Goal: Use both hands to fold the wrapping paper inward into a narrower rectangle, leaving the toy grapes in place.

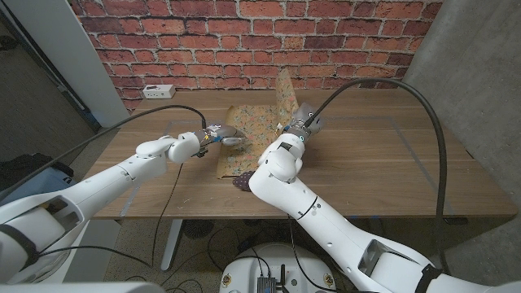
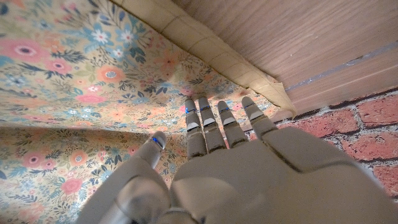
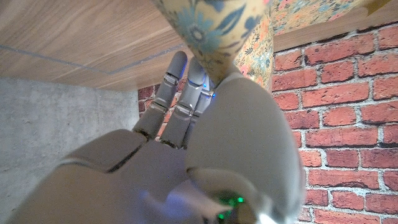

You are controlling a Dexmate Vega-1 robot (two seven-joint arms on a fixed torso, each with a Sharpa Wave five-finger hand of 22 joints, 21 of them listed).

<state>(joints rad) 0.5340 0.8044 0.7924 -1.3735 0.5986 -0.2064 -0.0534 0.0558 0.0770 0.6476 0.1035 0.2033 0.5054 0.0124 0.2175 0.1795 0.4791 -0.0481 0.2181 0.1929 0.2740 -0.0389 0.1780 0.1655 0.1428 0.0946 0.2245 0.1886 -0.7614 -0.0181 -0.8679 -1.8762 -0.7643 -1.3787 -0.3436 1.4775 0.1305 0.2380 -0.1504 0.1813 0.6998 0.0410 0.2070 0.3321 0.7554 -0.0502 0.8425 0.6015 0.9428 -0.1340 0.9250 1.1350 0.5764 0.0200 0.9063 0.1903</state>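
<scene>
At the wooden bench (image 1: 366, 155), toy grapes (image 1: 242, 181) lie dark at the floral wrapping paper (image 1: 252, 134)'s near edge. The left hand (image 1: 213, 137) presses straight, close-set fingers (image 2: 205, 127) onto the print; the right hand (image 1: 299, 124) pinches a lifted flap, its floral side visible from the left wrist.

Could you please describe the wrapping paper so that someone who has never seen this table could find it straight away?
Start at the wooden table in front of the brick wall and look to its middle, between the two white robot hands. The wrapping paper lies there, a floral sheet whose right edge the right hand holds lifted. Its pink and orange flowers on a tan ground set it apart from the bare wood around it.
</scene>
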